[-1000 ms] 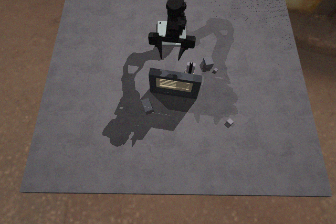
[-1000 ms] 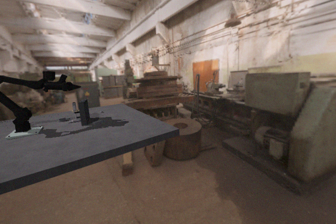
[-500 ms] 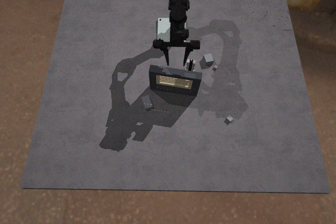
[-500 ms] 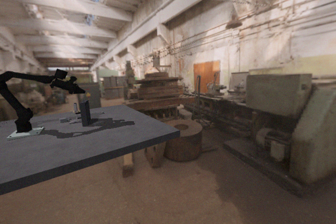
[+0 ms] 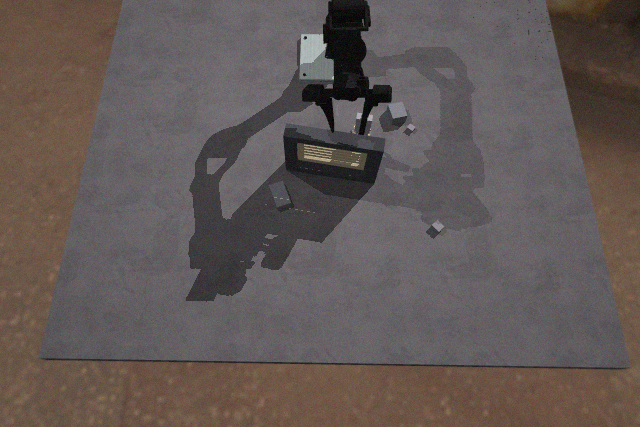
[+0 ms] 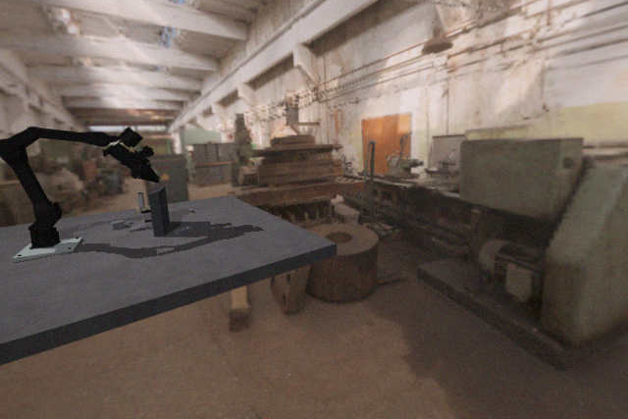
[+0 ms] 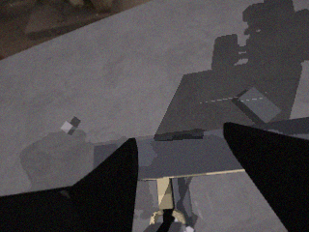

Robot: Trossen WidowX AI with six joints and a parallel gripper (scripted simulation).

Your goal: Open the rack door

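The dark rack frame (image 5: 290, 156) (image 6: 160, 211) (image 7: 193, 159) stands upright on the table (image 5: 155, 329) (image 6: 202, 262). A tan slotted door panel (image 5: 333, 155) shows through its opening and looks closed; its thin edge runs along the frame in the wrist view. The upright handle (image 5: 358, 120) (image 6: 140, 201) stands on the arm's side of the door, partly behind a finger in the top view. In the wrist view, a tan bar and curved part show below the frame's edge. My gripper (image 5: 347, 132) (image 6: 156, 180) (image 7: 180, 136) is open, angled down, with its fingertips above the frame's top; nothing is between them.
A grey block (image 5: 397, 112) and a small cube (image 5: 410, 128) lie near the handle. A grey slab (image 5: 280, 196) (image 7: 261, 103) lies beyond the frame in its shadow. Another small cube (image 5: 436, 227) (image 7: 67, 127) lies farther out. The arm's pale base plate (image 5: 311, 58) (image 6: 50, 248) sits behind.
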